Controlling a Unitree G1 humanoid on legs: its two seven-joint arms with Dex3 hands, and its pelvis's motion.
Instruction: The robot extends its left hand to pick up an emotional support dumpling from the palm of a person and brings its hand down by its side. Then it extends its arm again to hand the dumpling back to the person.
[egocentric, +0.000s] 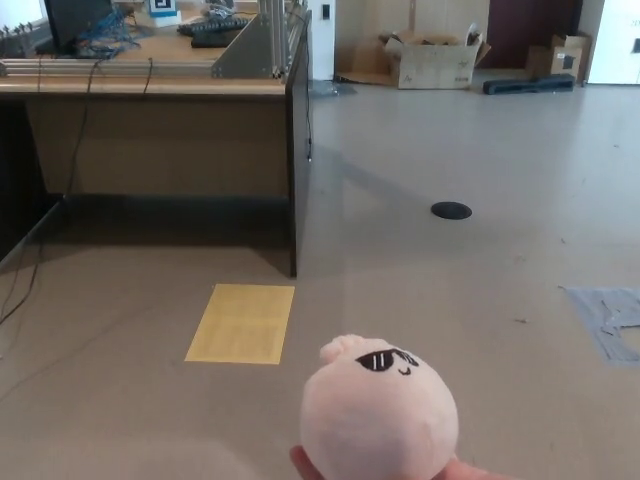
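1. Neither hand of the robot shows in the head view, so whether the left hand is spread, closed or holding anything cannot be told, and the same goes for the right hand.
2. With the hand unseen, the dumpling's place can only be given against where the left arm would enter: from the picture's left edge. The emotional support dumpling (380, 412) sits low and a little right of centre, so it would lie ahead of and inward from that hand.
3. It rests on a person's palm (455, 470), of which only fingertips peep out under its left and right lower edges. Nothing of the robot touches it, so the pick-up looks not yet done.
4. The plush is nearly round, with no strong long axis. A small knot points up and to the left, and its sunglasses face tilts up and away from the camera.
5. By my reading, the left hand is the one called for. A reach from the left and slightly above would meet the plush's bare side while staying clear of the fingers beneath.
6. Risk, as a guess: closing too low could pinch the person's fingers; the soft body should squash readily under thick fingers.
7. Farther off, beyond and to the left of the dumpling, a yellow sheet (241, 322) lies on the floor (450, 290), and a desk (160, 90) stands behind it. Both are well apart from the handover.
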